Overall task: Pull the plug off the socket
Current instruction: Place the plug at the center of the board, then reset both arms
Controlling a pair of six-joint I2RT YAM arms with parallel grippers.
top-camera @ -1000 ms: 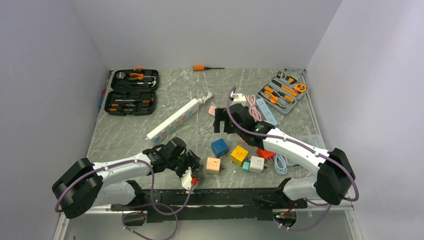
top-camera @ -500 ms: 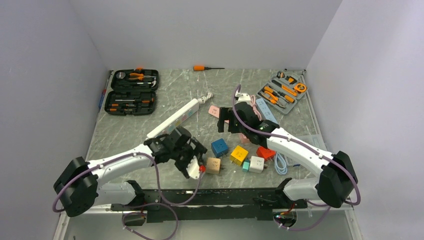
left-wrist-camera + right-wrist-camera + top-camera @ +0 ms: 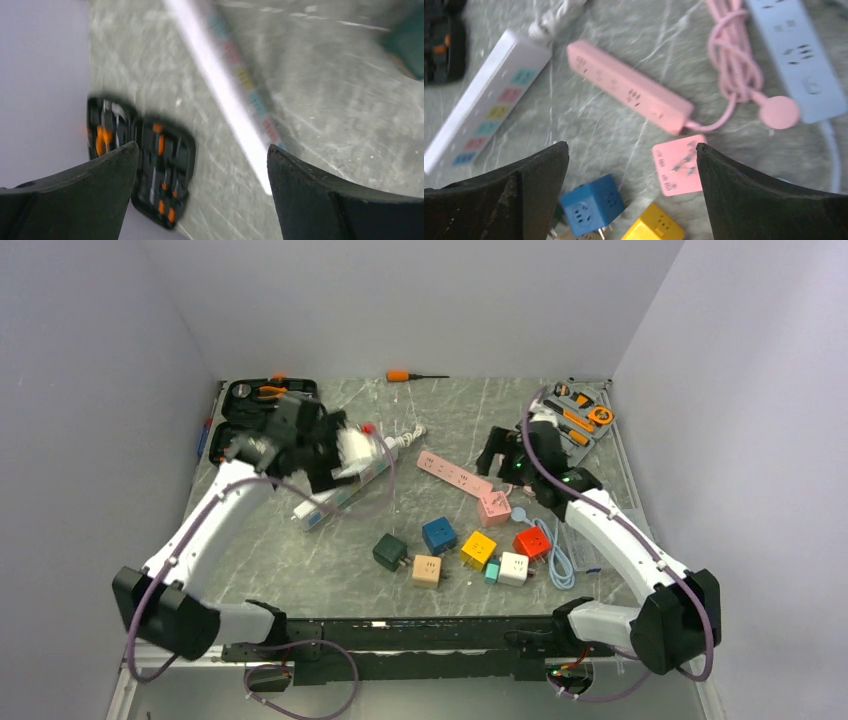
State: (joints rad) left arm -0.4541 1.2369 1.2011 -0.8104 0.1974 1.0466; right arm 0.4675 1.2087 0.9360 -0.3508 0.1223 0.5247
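A grey marble table (image 3: pixel 300 570) is holding many things. A white power strip (image 3: pixel 484 125) and a pink power strip (image 3: pixel 629 92) are lying near the middle. A pink plug block (image 3: pixel 679 165) is sitting just beside the pink one. A dark green cube (image 3: pixel 389 551), a blue cube (image 3: pixel 438 535), a yellow cube (image 3: pixel 478 549), a red cube (image 3: pixel 531 542), a white cube (image 3: pixel 514 568) and a tan cube (image 3: pixel 427 570) are sitting bunched near the front. A black tool case (image 3: pixel 165 170) and a grey tool case (image 3: pixel 585 420) are lying open at the back.

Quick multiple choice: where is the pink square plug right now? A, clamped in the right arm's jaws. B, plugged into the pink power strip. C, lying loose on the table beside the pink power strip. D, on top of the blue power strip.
C: the pink square plug lies socket-face up on the table, just off the cord end of the pink power strip, in none of its sockets.
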